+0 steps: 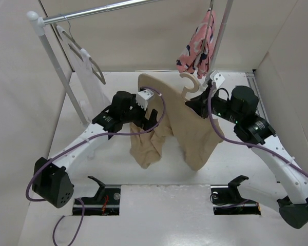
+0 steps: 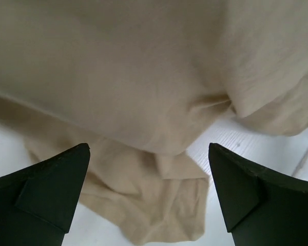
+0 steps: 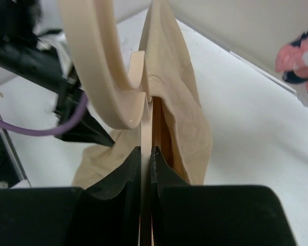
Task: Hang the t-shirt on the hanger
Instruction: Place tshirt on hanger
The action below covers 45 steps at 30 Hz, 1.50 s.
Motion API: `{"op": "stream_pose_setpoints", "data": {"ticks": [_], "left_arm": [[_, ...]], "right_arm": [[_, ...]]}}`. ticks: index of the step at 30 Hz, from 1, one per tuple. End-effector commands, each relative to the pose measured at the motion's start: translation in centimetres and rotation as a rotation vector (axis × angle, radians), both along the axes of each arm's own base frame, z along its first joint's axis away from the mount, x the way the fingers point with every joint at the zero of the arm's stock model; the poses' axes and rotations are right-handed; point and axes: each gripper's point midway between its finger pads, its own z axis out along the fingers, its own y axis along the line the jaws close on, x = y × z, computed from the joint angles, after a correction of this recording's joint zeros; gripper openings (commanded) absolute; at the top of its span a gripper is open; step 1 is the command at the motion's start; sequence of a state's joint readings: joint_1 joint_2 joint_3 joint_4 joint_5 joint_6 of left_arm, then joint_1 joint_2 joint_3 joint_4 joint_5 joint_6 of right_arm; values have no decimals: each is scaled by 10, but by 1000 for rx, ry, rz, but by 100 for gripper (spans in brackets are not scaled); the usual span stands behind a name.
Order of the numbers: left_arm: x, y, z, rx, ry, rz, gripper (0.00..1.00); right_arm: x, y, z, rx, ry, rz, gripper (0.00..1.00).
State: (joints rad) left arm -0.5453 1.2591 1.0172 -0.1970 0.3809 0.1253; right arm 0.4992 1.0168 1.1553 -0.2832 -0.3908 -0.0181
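Observation:
The tan t-shirt hangs draped over the pale beige hanger, held above the table; its lower folds rest on the table surface. My right gripper is shut on the hanger's flat body just below the thick hook. In the right wrist view the hook curves up left of the gripper, and the shirt falls on the right side of the hanger. My left gripper is open beside the shirt's left side. In the left wrist view the gripper holds nothing, with shirt cloth hanging in front.
A white clothes rack stands at the back left with a metal rail. A white garment on a thin dark hanger and a pink patterned garment hang from it. Walls enclose the table on three sides.

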Motion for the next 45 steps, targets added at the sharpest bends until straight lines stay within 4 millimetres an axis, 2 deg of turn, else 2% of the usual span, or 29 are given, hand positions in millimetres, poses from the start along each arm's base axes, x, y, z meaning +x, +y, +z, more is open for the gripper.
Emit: {"op": "stream_pose_setpoints", "data": {"ticks": [1, 2, 4, 6, 10, 12, 13, 14, 16, 17, 19, 23, 25, 27, 29, 30, 31, 32, 34, 35, 38, 39, 41, 42, 44, 45], "left_arm": [[2, -25, 44, -228, -56, -22, 100], [2, -29, 49, -267, -63, -28, 100], [-5, -38, 49, -304, -55, -93, 100], [-10, -48, 56, -338, -93, -143, 100], [-14, -65, 65, -387, -173, -223, 100], [-13, -68, 67, -416, -177, -227, 92], [-12, -69, 71, -432, -207, -232, 69], [-15, -69, 67, -433, -201, -245, 53], [-15, -69, 63, -431, -198, -244, 13], [-12, -66, 63, -422, -197, -215, 0], [-12, -63, 59, -392, -213, -214, 0], [-14, -46, 55, -313, -250, -210, 0], [-20, -34, 56, -228, -355, -247, 0], [-23, -21, 47, -159, -422, -249, 0], [-29, -7, 60, -92, -585, -271, 0], [-34, -1, 51, -55, -612, -291, 0], [-47, 4, 58, -41, -670, -331, 0], [-55, 4, 57, 18, -764, -405, 0], [-72, 10, 54, 67, -835, -464, 0], [-73, 11, 59, 80, -876, -466, 0], [-74, 17, 50, 187, -910, -478, 0], [-76, 14, 54, 211, -937, -487, 2], [-69, 17, 58, 291, -1006, -471, 15], [-64, 21, 67, 338, -1058, -433, 22], [-59, 27, 66, 413, -1128, -415, 32], [-54, 32, 82, 462, -1218, -387, 38]], "right_arm": [[-16, 6, 77, 136, -165, 6, 0], [-17, 8, 84, 148, -166, 7, 0], [-18, 9, 90, 162, -169, -5, 0], [-23, 15, 90, 171, -159, 11, 0], [-19, 22, 90, 194, -144, 11, 0], [-21, 24, 93, 209, -142, 21, 0], [-23, 24, 97, 220, -142, 21, 0], [-21, 23, 97, 220, -142, 12, 0], [-18, 21, 98, 221, -143, -11, 0], [-17, 20, 98, 221, -143, -20, 0], [-16, 14, 105, 234, -159, -50, 0], [-2, -5, 116, 229, -179, -131, 0], [8, -10, 116, 210, -176, -164, 0], [20, -20, 123, 183, -198, -205, 0], [30, -31, 127, 162, -207, -250, 0], [32, -30, 135, 162, -226, -250, 0], [33, -36, 139, 150, -240, -263, 0], [37, -34, 139, 141, -244, -263, 0], [39, -35, 142, 130, -255, -260, 0], [37, -33, 142, 119, -265, -239, 0], [33, -29, 146, 123, -288, -205, 0], [30, -28, 144, 121, -286, -191, 0], [28, -26, 139, 122, -287, -180, 0], [25, -28, 139, 124, -291, -180, 0], [21, -26, 137, 125, -289, -171, 0], [22, -26, 132, 119, -280, -171, 0]]}}
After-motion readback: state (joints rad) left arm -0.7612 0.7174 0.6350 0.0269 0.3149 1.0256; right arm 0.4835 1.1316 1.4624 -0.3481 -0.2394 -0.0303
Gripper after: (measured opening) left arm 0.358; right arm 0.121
